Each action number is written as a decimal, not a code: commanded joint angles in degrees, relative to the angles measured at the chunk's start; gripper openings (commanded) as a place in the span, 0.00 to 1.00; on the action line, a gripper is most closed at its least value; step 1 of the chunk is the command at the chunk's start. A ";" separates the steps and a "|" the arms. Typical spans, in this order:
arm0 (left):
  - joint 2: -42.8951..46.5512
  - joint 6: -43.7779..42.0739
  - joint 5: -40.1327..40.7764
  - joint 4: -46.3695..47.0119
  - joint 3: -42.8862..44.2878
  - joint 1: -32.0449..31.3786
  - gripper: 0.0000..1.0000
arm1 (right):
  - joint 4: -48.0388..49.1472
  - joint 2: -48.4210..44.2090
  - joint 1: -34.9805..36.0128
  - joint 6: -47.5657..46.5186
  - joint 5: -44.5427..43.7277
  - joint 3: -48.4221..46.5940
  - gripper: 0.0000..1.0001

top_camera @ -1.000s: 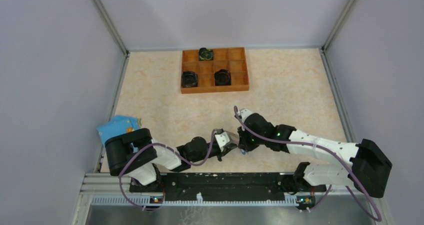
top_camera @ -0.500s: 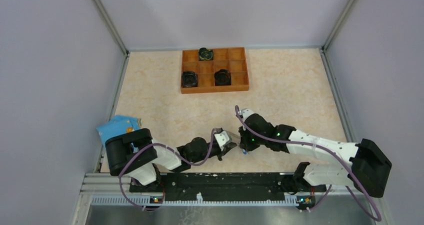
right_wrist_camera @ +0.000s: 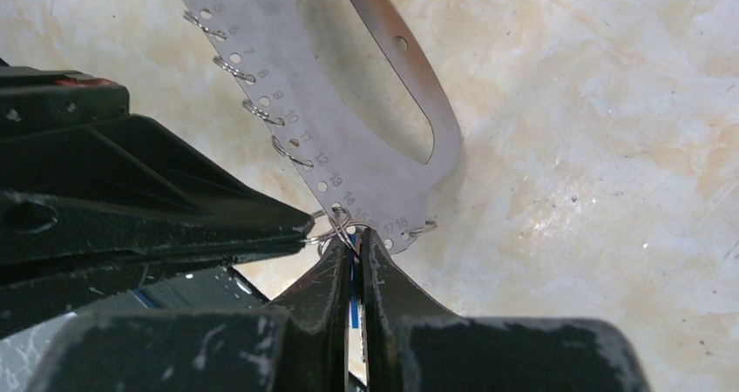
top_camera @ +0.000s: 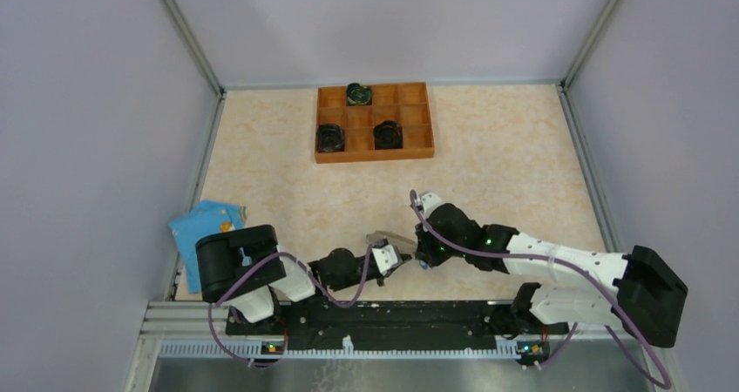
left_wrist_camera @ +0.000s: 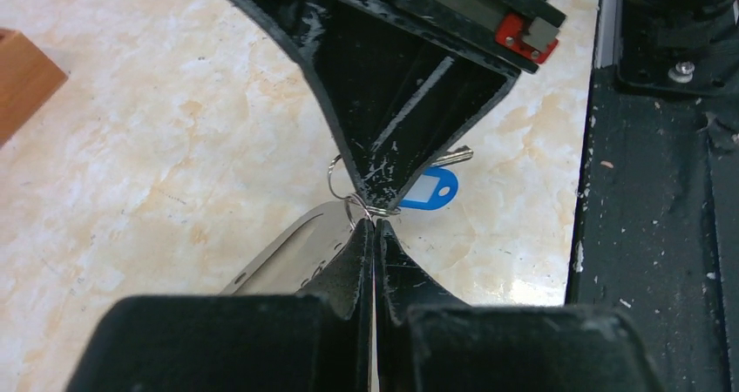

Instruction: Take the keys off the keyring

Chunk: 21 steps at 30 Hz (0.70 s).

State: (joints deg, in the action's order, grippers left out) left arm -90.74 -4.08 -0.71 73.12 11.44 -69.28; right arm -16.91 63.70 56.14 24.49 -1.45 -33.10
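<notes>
Since a second ago the left arm has sunk toward the near edge and its shoulder has slid right, baring more of the packet (top_camera: 199, 226) at the near-left corner. The right forearm has dropped a little too. Both claws meet tip to tip by the middle of the desk's (top_camera: 505, 148) near edge. The left claw (left_wrist_camera: 375, 235) is clenched on a wire ring at the notched rim of the keyring (right_wrist_camera: 257, 52), whose grey plate slants up off the desk. The right claw (right_wrist_camera: 355, 239) is clenched on a wire ring (right_wrist_camera: 335, 220) threaded through that rim. The key (left_wrist_camera: 429, 189) sits just beneath the right claw, its blue head touching the wire ring. A tray (top_camera: 418, 154) stands at the middle of the far edge, with three black discs (top_camera: 358, 94) in its cells.
</notes>
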 commanded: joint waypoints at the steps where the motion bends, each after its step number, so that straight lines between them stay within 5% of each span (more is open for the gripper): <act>1: -2.31 -7.36 2.33 3.98 -0.46 -3.80 0.00 | 8.21 -3.39 0.96 -3.95 -5.61 1.37 0.00; 21: -3.97 -11.15 14.25 1.08 3.13 -6.40 0.00 | 3.41 -2.85 4.75 -5.23 -1.65 -0.42 0.00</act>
State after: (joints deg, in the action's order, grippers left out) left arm -94.04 -14.55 10.72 74.54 13.04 -75.44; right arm -14.11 60.64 59.96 19.59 -4.58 -30.81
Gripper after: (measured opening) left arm 0.005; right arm 0.023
